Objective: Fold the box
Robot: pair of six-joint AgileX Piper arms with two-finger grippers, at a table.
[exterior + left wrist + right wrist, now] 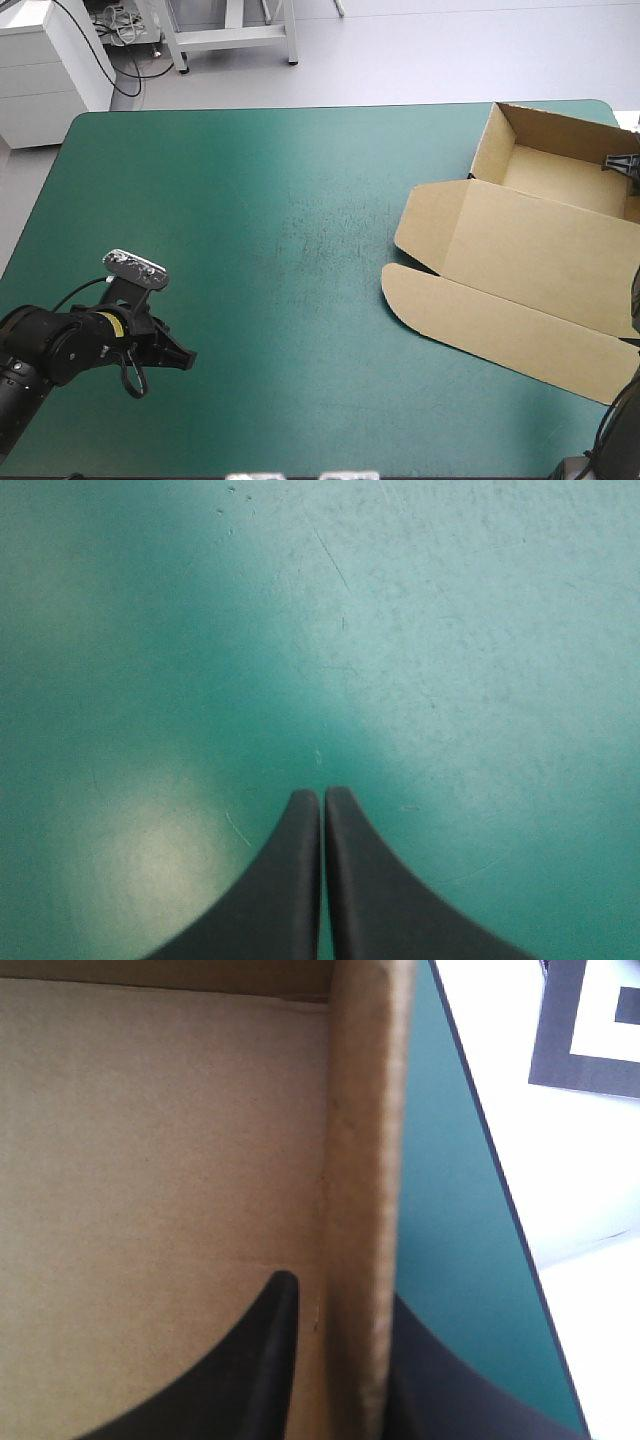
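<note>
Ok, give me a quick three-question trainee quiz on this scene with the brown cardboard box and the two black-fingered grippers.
1. True or false: the left gripper is holding the brown cardboard box.
2. Multiple choice: the right gripper is open around A) a box wall, B) a white T-shirt, C) nothing.
3. Fill in: the box's lid lies ____ on the teal-green table cover.
Key: 1 false; 2 A; 3 flat.

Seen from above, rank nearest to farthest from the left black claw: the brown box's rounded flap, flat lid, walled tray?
1. Brown box's rounded flap: nearest the left gripper.
2. Flat lid panel: behind it.
3. Walled tray: far right corner.
</note>
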